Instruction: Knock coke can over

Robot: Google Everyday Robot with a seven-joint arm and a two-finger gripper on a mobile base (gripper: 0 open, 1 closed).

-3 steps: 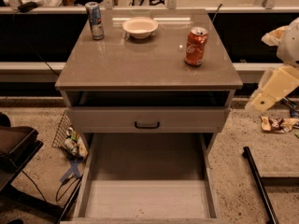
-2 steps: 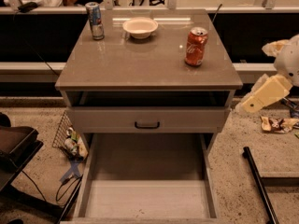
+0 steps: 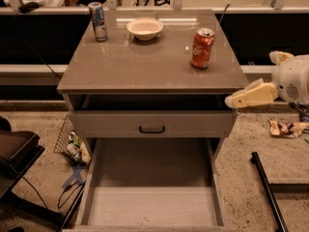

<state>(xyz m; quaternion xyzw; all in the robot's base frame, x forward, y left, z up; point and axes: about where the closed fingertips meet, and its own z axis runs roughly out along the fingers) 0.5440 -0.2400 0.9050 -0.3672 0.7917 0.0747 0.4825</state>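
Note:
The coke can [image 3: 202,48], orange-red with a silver top, stands upright on the right side of the grey cabinet top [image 3: 140,66]. My gripper [image 3: 241,99] comes in from the right edge of the view, its cream finger pointing left at the cabinet's front right corner. It sits lower than the can and in front of it, clear of it.
A blue-and-silver can [image 3: 98,21] stands at the back left of the top, a white bowl [image 3: 145,28] at the back middle. The bottom drawer [image 3: 152,187] is pulled far out; the upper drawer [image 3: 152,124] is slightly open. A black pole [image 3: 270,192] lies on the floor at right.
My gripper has moved left and inward from the right side, toward the cabinet's front right corner. The can has not moved.

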